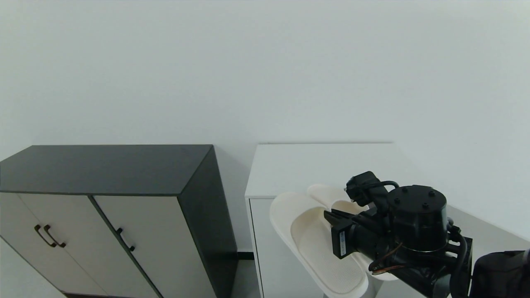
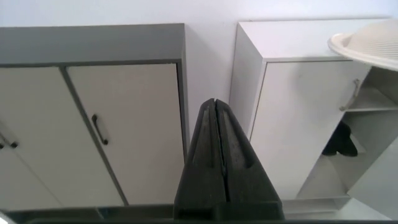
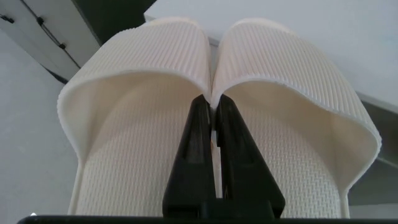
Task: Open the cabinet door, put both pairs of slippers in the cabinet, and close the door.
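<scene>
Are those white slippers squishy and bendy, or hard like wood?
Probably squishy: the white slippers look like thick foam, and their inner edges press together where the right gripper pinches them. Likely light too, since that one pinch holds both up. The ribbed surface probably helps stop them from slipping out.

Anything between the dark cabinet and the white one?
No. The head view shows a bare gap between dark cabinet and white cabinet, only wall behind.

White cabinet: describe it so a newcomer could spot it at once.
Two low cabinets stand side by side against the pale wall. The white cabinet is on the robot's right, behind the cream slippers in the right gripper. Unlike its black-topped, beige-doored neighbour, it is white all over.
</scene>
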Tool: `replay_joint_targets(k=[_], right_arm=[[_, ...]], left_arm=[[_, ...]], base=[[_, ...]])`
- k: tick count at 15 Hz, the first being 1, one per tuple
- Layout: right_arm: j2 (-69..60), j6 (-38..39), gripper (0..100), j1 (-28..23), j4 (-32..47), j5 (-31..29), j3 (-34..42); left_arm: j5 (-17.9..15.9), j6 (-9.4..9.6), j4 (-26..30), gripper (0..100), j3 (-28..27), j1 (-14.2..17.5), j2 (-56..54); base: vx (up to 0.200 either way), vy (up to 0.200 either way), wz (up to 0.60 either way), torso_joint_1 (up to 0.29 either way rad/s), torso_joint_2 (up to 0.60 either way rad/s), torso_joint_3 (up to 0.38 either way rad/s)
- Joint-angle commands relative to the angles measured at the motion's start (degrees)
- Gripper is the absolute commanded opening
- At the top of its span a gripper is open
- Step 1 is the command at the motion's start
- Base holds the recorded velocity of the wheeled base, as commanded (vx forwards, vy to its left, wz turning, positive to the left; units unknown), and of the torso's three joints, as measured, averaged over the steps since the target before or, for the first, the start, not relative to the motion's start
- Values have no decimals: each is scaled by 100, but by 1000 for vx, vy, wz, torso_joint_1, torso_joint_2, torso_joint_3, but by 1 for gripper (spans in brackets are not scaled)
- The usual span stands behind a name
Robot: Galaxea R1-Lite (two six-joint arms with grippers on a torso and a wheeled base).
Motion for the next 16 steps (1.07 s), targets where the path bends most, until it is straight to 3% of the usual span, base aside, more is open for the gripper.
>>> replay_joint_targets(k=[1, 9, 16], right_arm=[[49, -10, 0, 3, -7, -25, -4], [163, -10, 0, 3, -130, -25, 5], [190, -10, 0, 12, -139, -25, 13]], left_arm=[[-2, -1, -1, 0, 0, -1, 7], [-2, 8, -1, 0, 0, -1, 7], [-2, 8, -1, 0, 0, -1, 7]], base=[[0, 0, 0, 0, 0, 0], [0, 0, 0, 0, 0, 0], [0, -200, 0, 5, 4, 0]])
